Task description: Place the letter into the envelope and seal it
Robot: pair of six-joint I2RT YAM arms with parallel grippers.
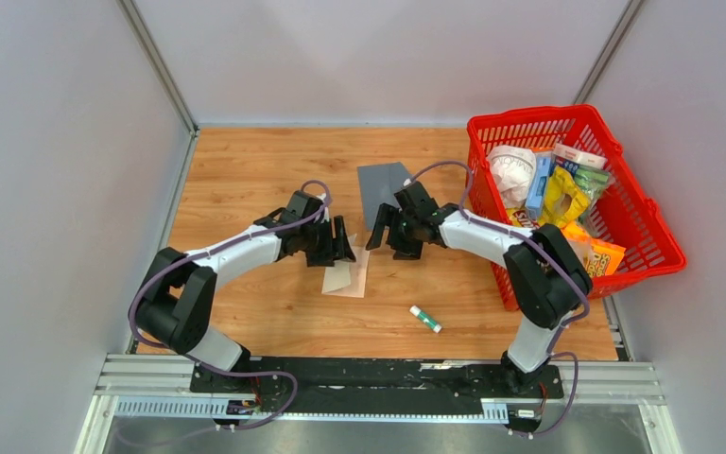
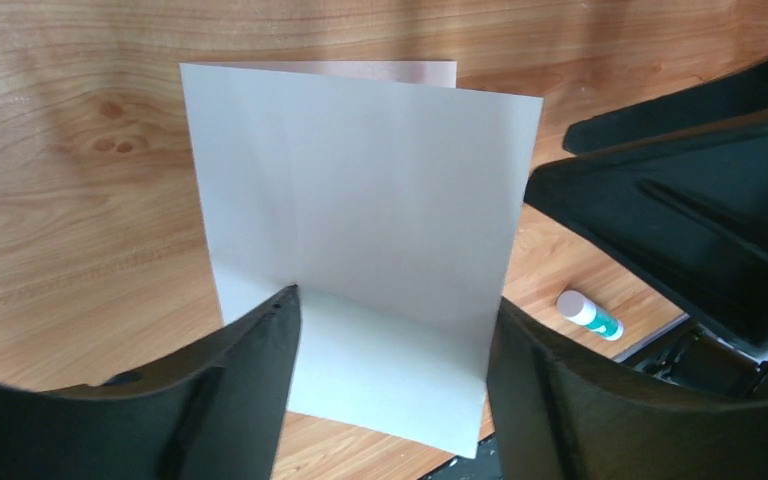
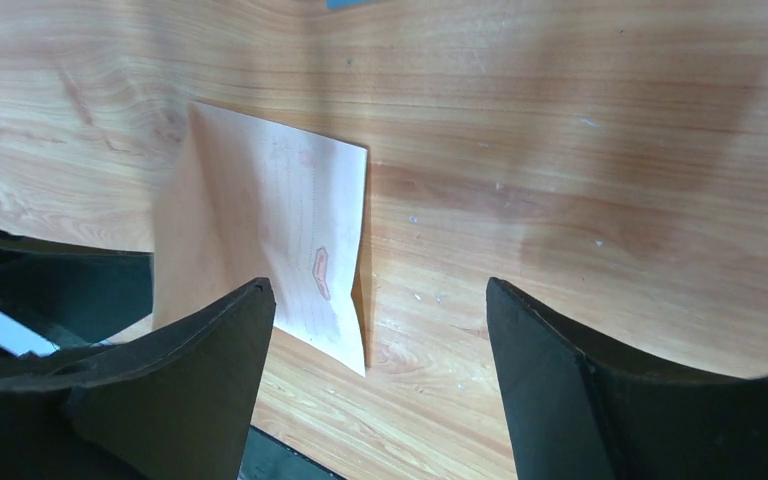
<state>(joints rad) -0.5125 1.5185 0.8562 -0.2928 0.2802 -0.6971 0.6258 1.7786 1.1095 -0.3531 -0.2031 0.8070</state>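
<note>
Hovering low over the folded letter (image 1: 347, 276), the left fingers (image 2: 220, 400) are seen spread wide, with nothing clamped. The right fingers (image 3: 580, 390) are splayed too, with part of the letter and bare bench (image 3: 560, 150) between them. The letter is found lying mid-frame in the top view, its layers not quite flush, and the envelope (image 1: 383, 187) is parked just above it. The risk is judged plain: a thin sheet on wood can be skidded instead of pinched, its fold crushed, or the envelope nudged askew.
</note>
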